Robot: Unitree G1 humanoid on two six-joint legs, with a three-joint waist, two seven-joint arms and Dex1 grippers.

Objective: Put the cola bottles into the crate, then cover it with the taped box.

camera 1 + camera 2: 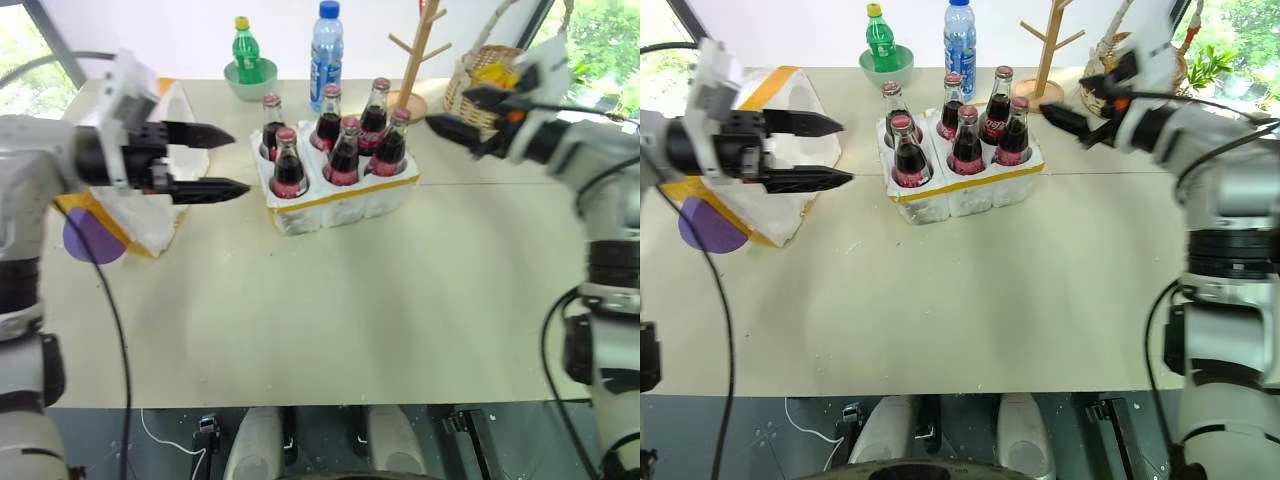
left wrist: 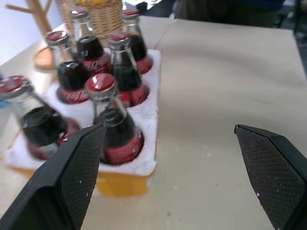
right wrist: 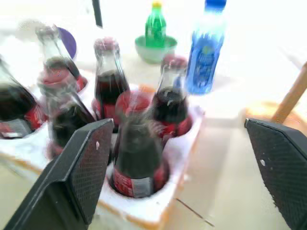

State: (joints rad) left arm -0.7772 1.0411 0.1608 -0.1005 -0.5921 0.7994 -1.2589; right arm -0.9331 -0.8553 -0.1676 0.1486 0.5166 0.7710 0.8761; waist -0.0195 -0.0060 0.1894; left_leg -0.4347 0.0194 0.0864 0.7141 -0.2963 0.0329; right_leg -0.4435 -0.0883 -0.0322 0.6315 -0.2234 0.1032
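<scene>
Several cola bottles (image 1: 289,160) with red caps stand upright in the holes of the crate (image 1: 300,215), a low white foam tray with a yellow band at the table's middle. To the crate's left, my left gripper (image 1: 240,160) is open and empty, its fingers pointing at the bottles. Behind it lies the taped box (image 1: 760,210), white foam with yellow tape. My right gripper (image 1: 1065,95) hangs open and empty just right of the crate, level with the bottle tops. The right wrist view looks over the bottles (image 3: 139,143) between its spread fingers.
A green soda bottle (image 1: 243,45) stands in a green bowl beside a blue water bottle (image 1: 326,45) behind the crate. A wooden rack (image 1: 418,50) and a wicker basket (image 1: 485,75) sit at the back right. A purple disc (image 1: 90,240) lies by the taped box.
</scene>
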